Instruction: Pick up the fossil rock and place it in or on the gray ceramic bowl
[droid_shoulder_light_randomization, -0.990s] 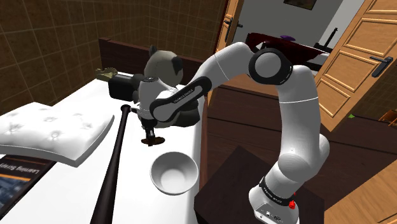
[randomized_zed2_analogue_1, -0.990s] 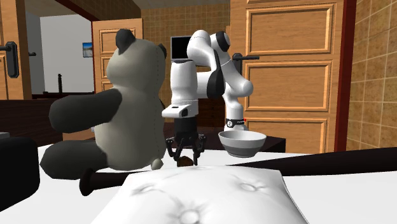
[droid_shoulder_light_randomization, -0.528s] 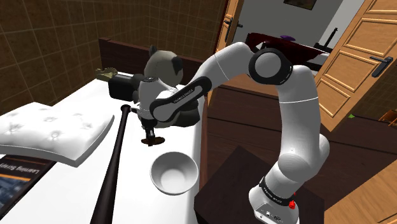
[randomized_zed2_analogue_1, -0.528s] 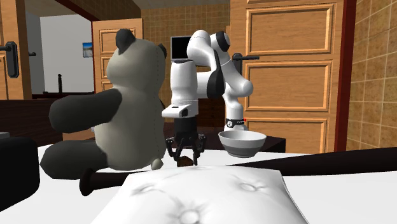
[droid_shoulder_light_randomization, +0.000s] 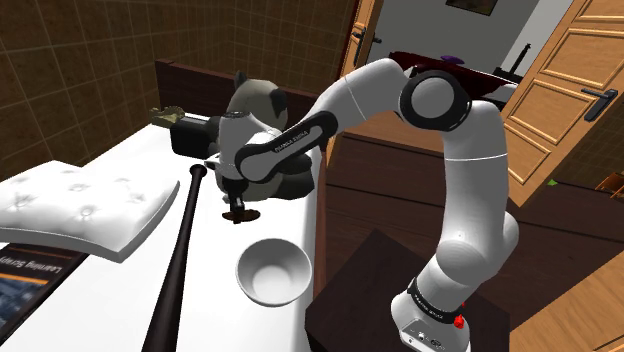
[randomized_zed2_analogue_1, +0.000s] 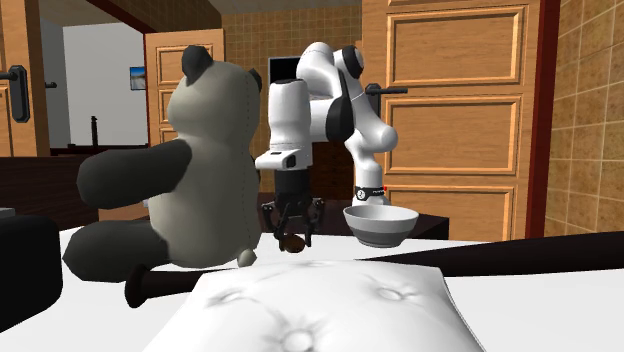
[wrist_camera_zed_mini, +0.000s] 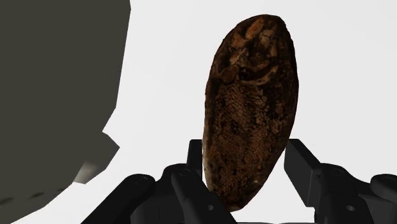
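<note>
The fossil rock (wrist_camera_zed_mini: 249, 108) looks rough and scaly, the bowl (droid_shoulder_light_randomization: 272, 275) smooth and glossy, the panda toy (randomized_zed2_analogue_1: 205, 190) stitched cloth.

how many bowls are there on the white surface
1. The bowl sits near the white surface's edge, below the gripper in the shoulder view; the gripper holds the fossil rock. The panda toy may hide others.

Shoulder beside stand (droid_shoulder_light_randomization: 348, 298); second exterior opposite, low, facing arm (randomized_zed2_analogue_1: 288, 115).

Brown tiled wall (droid_shoulder_light_randomization: 80, 70), panelled wooden doors (randomized_zed2_analogue_1: 455, 110)
</note>
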